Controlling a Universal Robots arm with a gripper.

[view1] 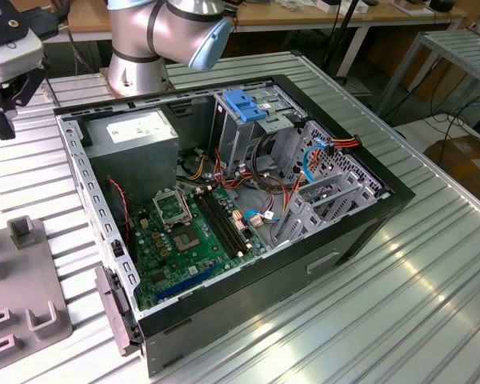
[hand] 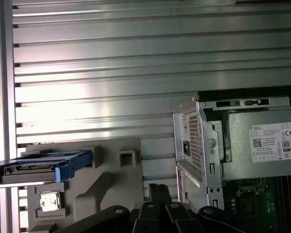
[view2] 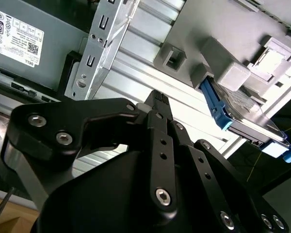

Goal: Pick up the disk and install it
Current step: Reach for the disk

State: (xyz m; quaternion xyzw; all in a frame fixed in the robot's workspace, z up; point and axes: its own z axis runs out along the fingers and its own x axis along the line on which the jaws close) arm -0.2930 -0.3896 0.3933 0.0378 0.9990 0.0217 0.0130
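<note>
In the exterior view: an open computer case (view1: 344,232) lying on the ribbed metal counter (view1: 416,312). Inside it a green motherboard (view1: 184,232), a grey power-supply box (view1: 136,140) and a tall drive cage (view1: 240,136) topped by a blue bracket (view1: 244,104). Behind the case, the robot arm (view1: 160,36). At the exterior view's left, just beside the case, a grey fixture (view1: 32,308) with slots.

In both wrist views, something more: the disk (view2: 245,116), grey metal framed by a blue carrier rail (view2: 214,108). Stands on its edge in a slot of the grey fixture, one end sticking out past the fixture's side. Seen almost edge-on in the first wrist view, more from the flat face in the second wrist view. Also shown there from close: the corner of the case with the power-supply box behind its perforated metal wall.

End effector (view2: 157,99) narrow, black fingertips together, holding nothing. Hangs above the bare strip of counter between the fixture and the corner of the case. No contact with the disk: disk off to one side, apart from the fingertips, with part of the fixture between them.
</note>
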